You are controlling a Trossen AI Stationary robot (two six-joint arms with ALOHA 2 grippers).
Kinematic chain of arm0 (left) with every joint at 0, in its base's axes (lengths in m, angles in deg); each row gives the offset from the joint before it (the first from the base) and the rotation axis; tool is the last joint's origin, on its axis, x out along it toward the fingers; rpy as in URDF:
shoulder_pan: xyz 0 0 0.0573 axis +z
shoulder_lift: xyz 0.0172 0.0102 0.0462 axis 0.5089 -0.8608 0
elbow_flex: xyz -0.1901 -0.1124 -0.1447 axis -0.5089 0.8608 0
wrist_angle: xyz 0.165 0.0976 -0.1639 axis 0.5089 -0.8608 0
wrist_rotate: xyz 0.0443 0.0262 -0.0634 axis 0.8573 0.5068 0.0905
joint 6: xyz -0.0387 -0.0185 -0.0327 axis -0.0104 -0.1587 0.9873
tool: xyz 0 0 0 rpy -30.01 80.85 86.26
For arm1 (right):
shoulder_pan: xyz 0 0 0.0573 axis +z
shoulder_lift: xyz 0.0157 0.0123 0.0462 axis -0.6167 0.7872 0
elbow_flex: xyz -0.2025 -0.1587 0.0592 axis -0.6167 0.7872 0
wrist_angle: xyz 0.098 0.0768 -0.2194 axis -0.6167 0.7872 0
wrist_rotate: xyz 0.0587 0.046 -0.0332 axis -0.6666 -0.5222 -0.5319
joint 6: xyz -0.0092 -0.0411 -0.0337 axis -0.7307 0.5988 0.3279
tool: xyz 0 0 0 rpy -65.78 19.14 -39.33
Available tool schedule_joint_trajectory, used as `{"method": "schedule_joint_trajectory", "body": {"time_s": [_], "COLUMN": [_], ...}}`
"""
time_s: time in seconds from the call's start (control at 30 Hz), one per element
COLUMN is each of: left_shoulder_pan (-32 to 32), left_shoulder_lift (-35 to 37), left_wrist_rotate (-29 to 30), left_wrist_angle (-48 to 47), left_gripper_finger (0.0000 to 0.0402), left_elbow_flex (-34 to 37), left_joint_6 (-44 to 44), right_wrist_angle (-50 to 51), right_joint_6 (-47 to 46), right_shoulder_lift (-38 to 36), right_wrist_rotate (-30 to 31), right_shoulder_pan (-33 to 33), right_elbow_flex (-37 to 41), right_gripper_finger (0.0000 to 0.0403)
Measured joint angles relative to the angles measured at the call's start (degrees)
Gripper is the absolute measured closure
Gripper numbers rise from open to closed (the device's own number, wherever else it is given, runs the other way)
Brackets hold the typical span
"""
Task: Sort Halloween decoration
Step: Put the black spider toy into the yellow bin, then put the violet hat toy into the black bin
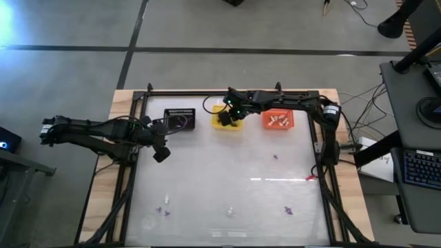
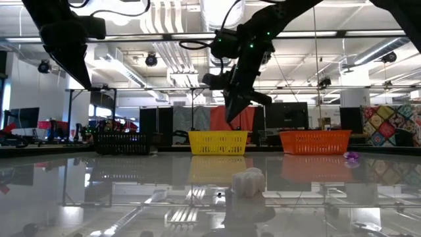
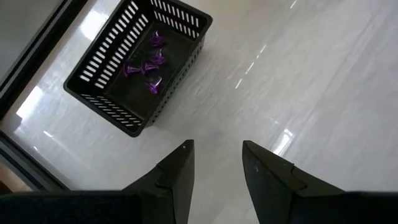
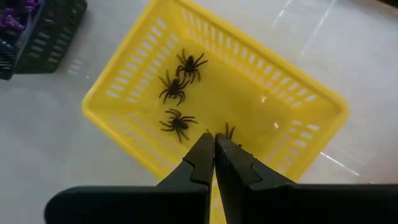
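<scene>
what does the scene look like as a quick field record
right end effector: over the yellow basket, pinching a black spider
left end effector: open, empty, near the black basket
yellow basket: three more black spiders
black basket: purple trinkets
orange basket: white pieces
table: loose purple and white trinkets left

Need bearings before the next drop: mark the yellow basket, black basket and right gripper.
yellow basket (image 4: pixel 127 68): right wrist view, slotted wall.
black basket (image 3: pixel 107 56): left wrist view, slotted wall.
right gripper (image 4: pixel 214 144): right wrist view, between fingertips.
</scene>
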Motion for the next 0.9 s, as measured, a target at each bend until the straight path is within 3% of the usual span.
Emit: {"method": "schedule_joint_trajectory", "body": {"time_s": [0.43, 0.77, 0.9], "left_shoulder_pan": [0.0, 0.0, 0.0], "left_shoulder_lift": [-0.5, -1.9, -2.2], "left_wrist_rotate": [0.0, -0.1, -2.0], "left_wrist_angle": [0.0, 0.1, 0.1], "left_gripper_finger": [0.0283, 0.0283, 0.0283], "left_elbow_flex": [0.0, 0.0, 0.0], "left_joint_6": [1.0, 1.0, 1.0], "right_wrist_angle": [1.0, 2.3, 13.0], "right_joint_6": [2.6, 4.7, 5.6], "right_shoulder_lift": [-0.1, -0.3, -1.4], "right_wrist_rotate": [-2.7, -2.6, -4.2], "right_shoulder_pan": [-0.9, -0.9, -0.7], "right_elbow_flex": [0.2, 0.3, -2.7], "right_gripper_finger": [0.0387, 0.0312, 0.0293]}}
